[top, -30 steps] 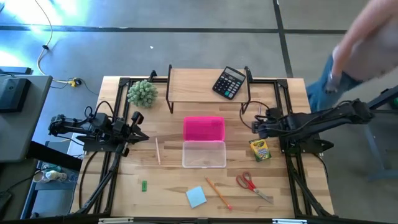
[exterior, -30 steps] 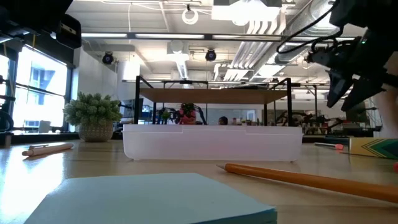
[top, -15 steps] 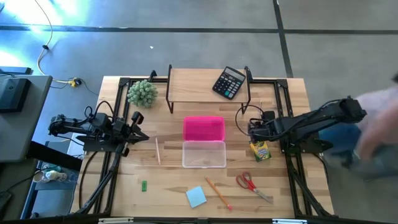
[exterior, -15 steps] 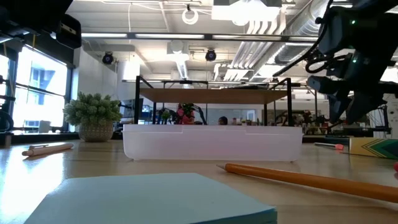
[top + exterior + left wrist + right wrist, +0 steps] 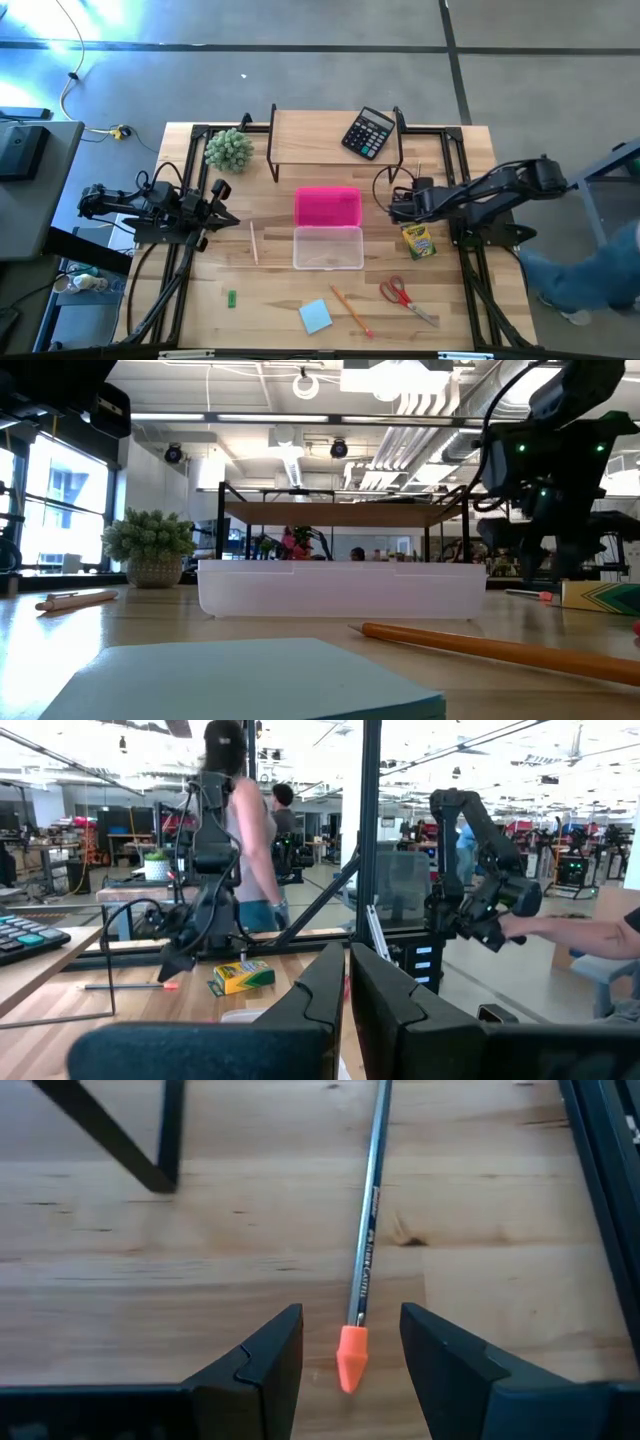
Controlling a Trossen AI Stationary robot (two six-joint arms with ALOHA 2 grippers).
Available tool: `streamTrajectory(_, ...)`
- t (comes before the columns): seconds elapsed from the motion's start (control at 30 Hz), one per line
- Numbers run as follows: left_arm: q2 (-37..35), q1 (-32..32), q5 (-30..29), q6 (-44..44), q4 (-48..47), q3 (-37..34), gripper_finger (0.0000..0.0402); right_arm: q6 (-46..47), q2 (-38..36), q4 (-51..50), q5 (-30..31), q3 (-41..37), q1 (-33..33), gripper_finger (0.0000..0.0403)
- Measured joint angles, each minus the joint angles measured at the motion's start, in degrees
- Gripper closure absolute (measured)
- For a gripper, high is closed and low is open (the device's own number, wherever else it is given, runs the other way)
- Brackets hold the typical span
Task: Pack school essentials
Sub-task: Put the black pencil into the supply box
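Hovering near the table's right edge, the right gripper (image 5: 345, 1342) has its fingers spread either side of a dark pencil (image 5: 368, 1240) with an orange eraser tip. Risk: closing off-centre rolls the thin pencil away. Left gripper (image 5: 345, 982), near the left edge, is nearly pressed together.

A black calculator (image 5: 368, 132) lies tilted on the wooden shelf (image 5: 310, 135) at the back of the table (image 5: 270, 300), toward the shelf's right end. A round green plant (image 5: 229, 149) in a pot stands on the table just left of the shelf. In front of the shelf sits a pink lid (image 5: 327, 206), with a clear box (image 5: 328, 248) touching its near edge. Off the table's right side a person (image 5: 590, 275) in jeans is partly in view. To the left, a grey stand (image 5: 35, 160) carries a dark device, and a yellow plug (image 5: 119, 131) lies on the concrete floor.
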Motion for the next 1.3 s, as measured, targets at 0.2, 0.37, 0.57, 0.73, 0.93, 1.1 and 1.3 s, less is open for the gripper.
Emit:
streamTrajectory(0.2, 0.0, 0.0, 0.0, 0.0, 0.0, 0.0, 0.039, -0.5, 3.9, 0.6, -2.1, 0.0, -1.9, 0.0242)
streamTrajectory(0.37, 0.0, 0.0, 0.0, 0.0, 0.0, 0.0, 0.039, -3.0, 6.0, 2.8, -3.2, 0.1, -3.6, 0.0242)
streamTrajectory(0.57, 0.0, 0.0, 0.0, 0.0, 0.0, 0.0, 0.039, -4.4, 6.1, 3.6, -4.3, 0.2, -4.3, 0.0265)
streamTrajectory(0.73, 0.0, 0.0, 0.0, 0.0, 0.0, 0.0, 0.039, -4.5, 6.1, 4.0, -4.9, 0.2, -4.3, 0.03)
streamTrajectory(0.93, 0.0, 0.0, 0.0, -0.8, 0.0, 0.0, 0.039, -5.5, 6.2, 4.2, -5.3, 0.2, -4.4, 0.0337)
streamTrajectory(1.1, 0.0, 0.0, 0.0, -0.9, 0.0, 0.0, 0.039, -5.5, 6.2, 3.9, -5.5, 0.2, -4.4, 0.0368)
streamTrajectory(1.3, 0.0, 0.0, 0.0, -0.9, 0.0, 0.0, 0.039, -5.5, 6.2, 3.6, -5.5, 0.2, -4.4, 0.0388)
